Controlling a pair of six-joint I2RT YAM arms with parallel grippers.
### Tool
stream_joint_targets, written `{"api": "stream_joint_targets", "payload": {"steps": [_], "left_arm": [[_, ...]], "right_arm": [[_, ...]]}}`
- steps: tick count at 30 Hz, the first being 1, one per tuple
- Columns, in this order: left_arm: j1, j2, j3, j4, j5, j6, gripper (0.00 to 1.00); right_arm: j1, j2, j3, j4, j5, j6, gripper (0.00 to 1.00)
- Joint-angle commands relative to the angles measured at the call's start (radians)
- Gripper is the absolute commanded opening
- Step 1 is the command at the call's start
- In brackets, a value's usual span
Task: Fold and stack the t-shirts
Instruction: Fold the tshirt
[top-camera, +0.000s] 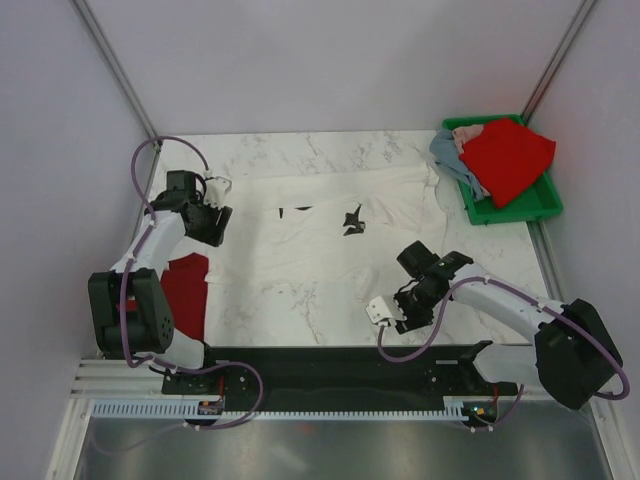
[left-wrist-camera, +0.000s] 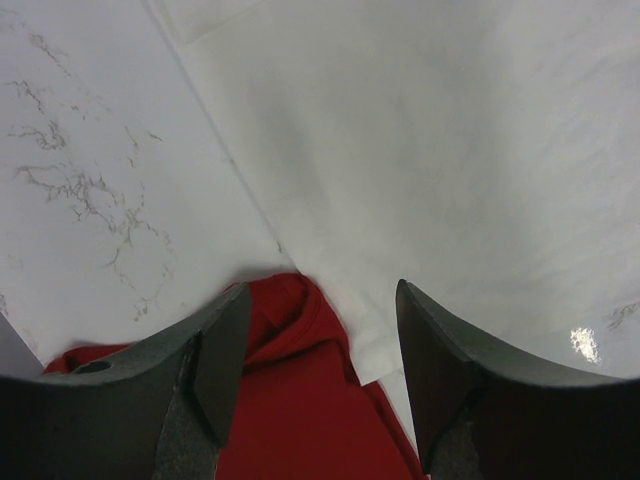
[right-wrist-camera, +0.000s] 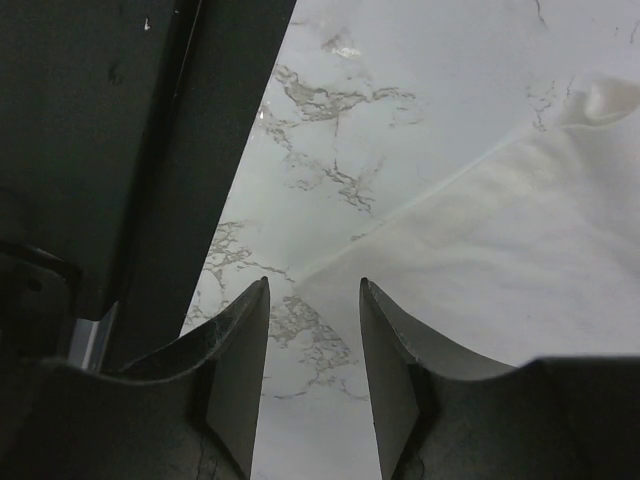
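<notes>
The left gripper (top-camera: 213, 228) (left-wrist-camera: 320, 300) stands wide apart and holds nothing. Under the gap lies the bunched edge of a red t-shirt (top-camera: 187, 290) (left-wrist-camera: 300, 400). Just beside it, toward the right finger, is a corner of the white t-shirt (top-camera: 320, 235) (left-wrist-camera: 450, 150). The two cloths meet there, though which one overlaps the other is hard to tell. The white one spreads flat over the marble table (top-camera: 300, 300) (left-wrist-camera: 80, 150).

The right gripper (top-camera: 408, 312) (right-wrist-camera: 313, 285) is also parted and empty, with a narrower gap. A corner of the white t-shirt lies between its tips, reaching nearly to its left finger. To its left runs the black rail (right-wrist-camera: 120, 120) the arms are bolted to.

Farther out on the white cloth sit two small dark marks (top-camera: 352, 220) (possibly a label). Well beyond the right gripper, at the far right corner, a green bin (top-camera: 520, 208) holds a second red t-shirt (top-camera: 510, 160) and a grey-blue t-shirt (top-camera: 450, 150).
</notes>
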Motion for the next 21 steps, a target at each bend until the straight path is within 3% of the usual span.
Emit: {"api": "stream_joint_targets", "payload": {"steps": [1,16,18,21], "left_arm": [[-0.001,-0.02,-0.013,0.003,-0.019,0.007,0.67],[-0.001,-0.011,-0.012,0.002,-0.024,0.006,0.66],[-0.001,-0.013,-0.015,0.003,-0.024,0.006,0.66],[-0.001,-0.017,-0.027,0.003,-0.03,0.012,0.66]], "right_arm": [[0.01,0.001,-0.01,0.048,-0.01,-0.023,0.49],[0.019,0.023,-0.079,0.12,0.051,0.017,0.48],[0.021,0.022,-0.092,0.146,0.057,0.04,0.45],[0.021,0.032,-0.102,0.187,0.071,0.083,0.3]]}}
